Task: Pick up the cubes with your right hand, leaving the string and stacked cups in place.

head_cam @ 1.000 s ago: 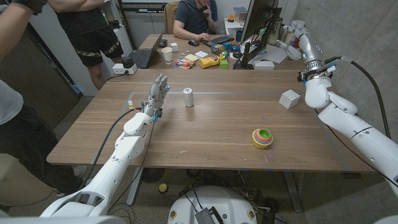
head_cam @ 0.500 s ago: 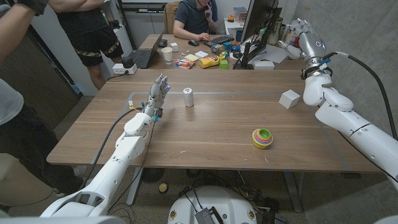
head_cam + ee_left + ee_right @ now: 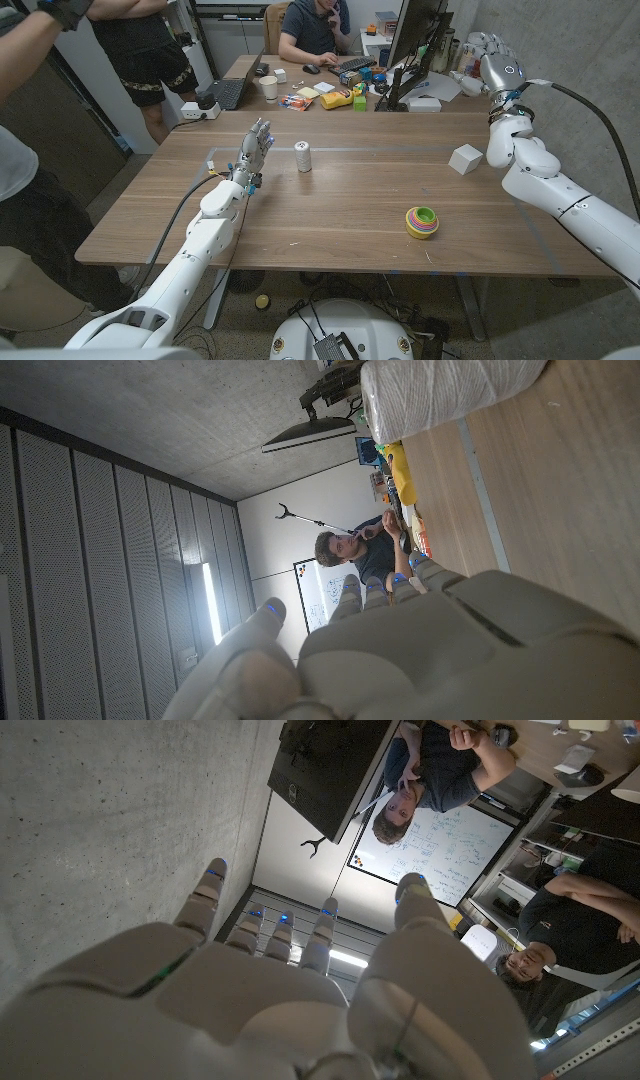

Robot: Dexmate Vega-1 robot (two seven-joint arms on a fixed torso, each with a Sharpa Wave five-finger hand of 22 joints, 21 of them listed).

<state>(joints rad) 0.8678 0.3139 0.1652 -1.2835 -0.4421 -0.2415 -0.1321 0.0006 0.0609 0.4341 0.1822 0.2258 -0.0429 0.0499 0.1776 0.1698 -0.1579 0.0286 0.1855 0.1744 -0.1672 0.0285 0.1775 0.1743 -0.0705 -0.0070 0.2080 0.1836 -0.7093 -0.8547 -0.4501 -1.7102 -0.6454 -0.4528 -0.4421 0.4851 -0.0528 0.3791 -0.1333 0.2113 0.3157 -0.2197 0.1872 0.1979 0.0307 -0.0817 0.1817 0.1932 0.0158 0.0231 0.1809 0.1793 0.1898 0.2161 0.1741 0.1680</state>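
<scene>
Wooden table (image 3: pixel 330 215) bears nested stacked cups (image 3: pixel 421 222) — right hand (image 3: pixel 492 55) raised, fingers spread, empty.

White cube (image 3: pixel 465 158) on the brown wood-grain table (image 3: pixel 340 220). Stacked cups (image 3: pixel 421 222) show yellow outside, pink and green rings within. White spool of string (image 3: pixel 303 156), dark at its top. Both arms glossy white; left hand (image 3: pixel 254 150) pale grey, right hand (image 3: pixel 494 55) the same.

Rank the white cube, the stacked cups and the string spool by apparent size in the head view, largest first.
1. Stacked cups, nearest the camera, which may flatter them.
2. White cube.
3. String spool, narrower than the cube though similar in height.
</scene>
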